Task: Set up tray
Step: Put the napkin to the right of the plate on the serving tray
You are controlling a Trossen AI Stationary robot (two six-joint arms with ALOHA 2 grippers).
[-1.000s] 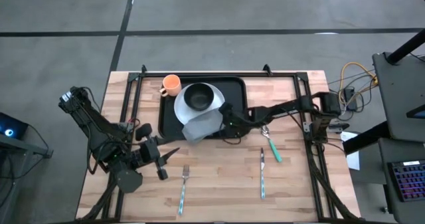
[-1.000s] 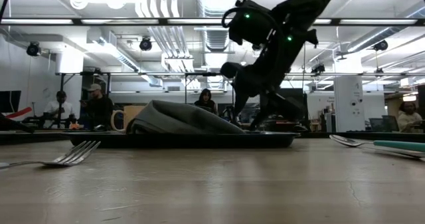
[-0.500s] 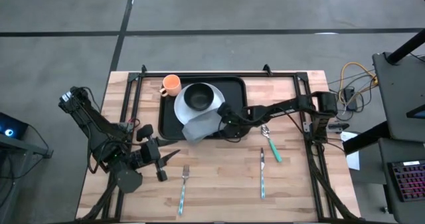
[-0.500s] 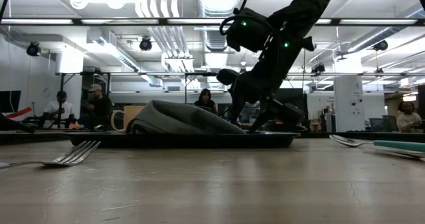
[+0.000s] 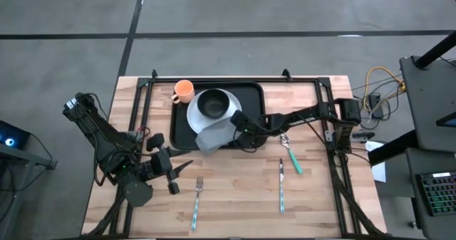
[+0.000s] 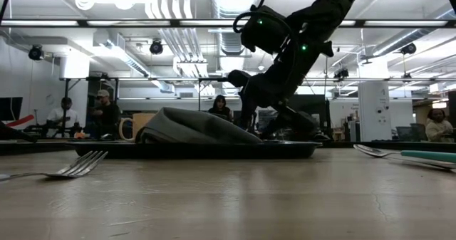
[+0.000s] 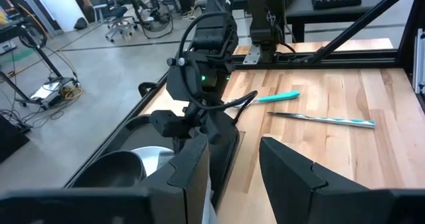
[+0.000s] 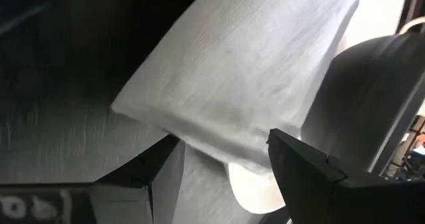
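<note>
The black tray (image 5: pixel 251 97) lies at the table's far middle and holds a white plate (image 5: pixel 196 116) with a dark bowl (image 5: pixel 211 103) on it. A folded grey napkin (image 5: pixel 216 134) rests partly on the plate's near rim and partly on the tray floor. In the low view the napkin (image 6: pixel 192 126) rises as a hump above the tray (image 6: pixel 285 149). My right gripper (image 5: pixel 236 123) is open at the napkin's right edge, slanting down from the right; its fingers (image 8: pixel 312 171) stand on either side of that edge (image 8: pixel 219 151). My left gripper (image 5: pixel 179 174) waits open near the left front. My right gripper has the napkin's folded edge (image 8: pixel 199 141) between its open fingers, coming at it slanting down from the table's right. I cannot tell whether the fingers touch the cloth. The napkin lies on the plate and the tray.
An orange cup (image 5: pixel 184 91) stands at the tray's far left corner. A fork (image 5: pixel 197 201), a knife (image 5: pixel 281 186) and a teal-handled spoon (image 5: pixel 291 156) lie on the bare wood nearer the front. People sit in the room beyond the table (image 6: pixel 107 115).
My right gripper has crept toward the table's left, farther over the napkin's right edge. The napkin keeps its shape and place.
</note>
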